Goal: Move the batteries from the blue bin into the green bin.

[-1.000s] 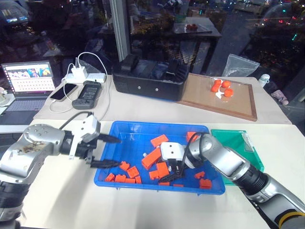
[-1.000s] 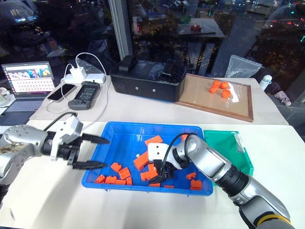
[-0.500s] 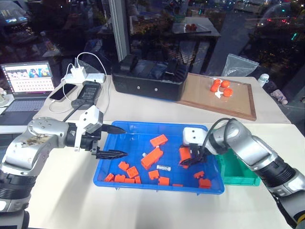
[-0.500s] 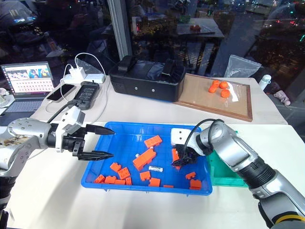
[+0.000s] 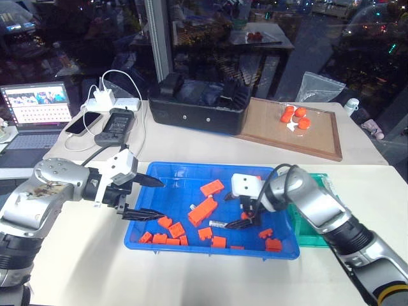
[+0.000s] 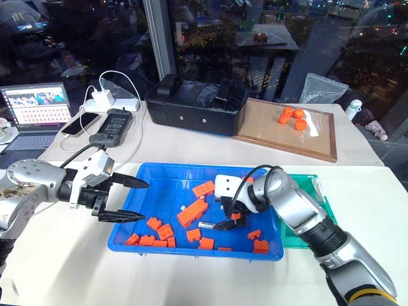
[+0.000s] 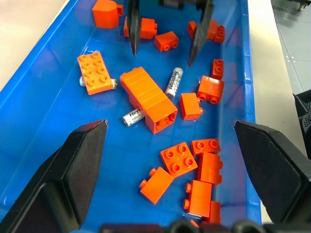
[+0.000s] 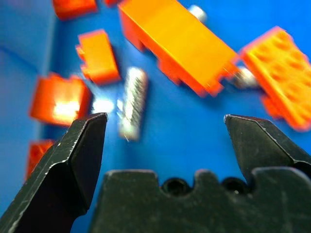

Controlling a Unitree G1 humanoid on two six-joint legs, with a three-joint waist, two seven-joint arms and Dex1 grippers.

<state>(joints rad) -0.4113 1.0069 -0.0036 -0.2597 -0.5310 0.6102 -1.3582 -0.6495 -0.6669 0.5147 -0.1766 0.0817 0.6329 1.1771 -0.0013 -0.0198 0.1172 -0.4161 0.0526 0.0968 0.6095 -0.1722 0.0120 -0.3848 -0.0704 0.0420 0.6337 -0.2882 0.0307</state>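
Observation:
The blue bin (image 5: 143,226) lies in front of me with several orange bricks (image 5: 203,211) scattered in it. One of the batteries (image 5: 217,224) lies bare near the bin's middle (image 7: 174,82). Another battery (image 7: 132,117) pokes out from under a long brick. My right gripper (image 5: 234,210) hangs open just over the bare battery (image 8: 132,102), which lies nearer one finger, with nothing between its fingers. My left gripper (image 5: 163,199) stands open and empty over the bin's left end. The green bin (image 6: 292,234) sits against the blue bin's right side, partly hidden behind my right arm.
Behind the blue bin stand a black box (image 5: 197,105) and a wooden tray (image 5: 319,143) with orange pieces. A laptop (image 5: 38,108), a phone, a charger and cables (image 5: 111,124) lie at the back left.
My right gripper went from the front bricks to the bin's right end by the green bin, then came back left over the bare battery, fingers spreading wider. The left gripper has hardly moved.

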